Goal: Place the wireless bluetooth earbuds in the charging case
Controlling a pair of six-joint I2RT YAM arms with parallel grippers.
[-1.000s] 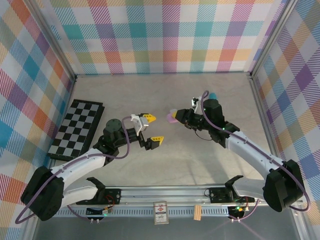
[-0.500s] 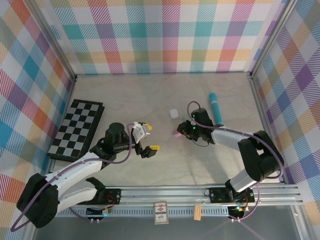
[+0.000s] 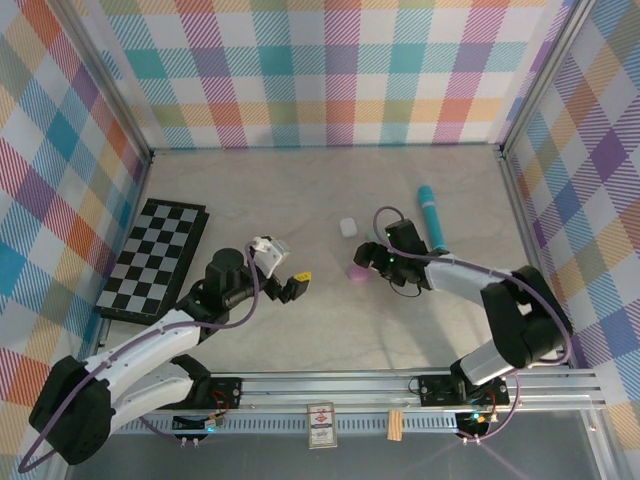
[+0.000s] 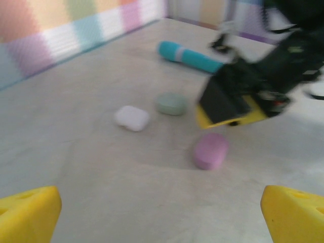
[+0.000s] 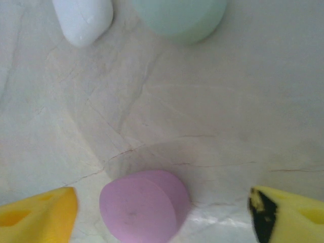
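A pink pebble-like charging case (image 3: pixel 356 271) lies shut on the table. My right gripper (image 3: pixel 369 258) stands open just over it. In the right wrist view the pink case (image 5: pixel 144 205) sits between the yellow fingers (image 5: pixel 38 212), nearer the left one, with a thin gap on that side. A white case (image 5: pixel 83 17) and a pale green case (image 5: pixel 179 17) lie just beyond it. My left gripper (image 3: pixel 289 265) hangs wide open with nothing in it, to the left of the pink case (image 4: pixel 210 150). The earbuds themselves are hidden or out of view.
A long teal cylinder (image 3: pixel 432 217) lies right of the cases, behind my right arm. A folded chessboard (image 3: pixel 155 256) rests by the left wall. Checked walls close off three sides.
My right gripper came down from the air with the pink case, set it on the table and opened. My left gripper dropped lower and drew back a little.
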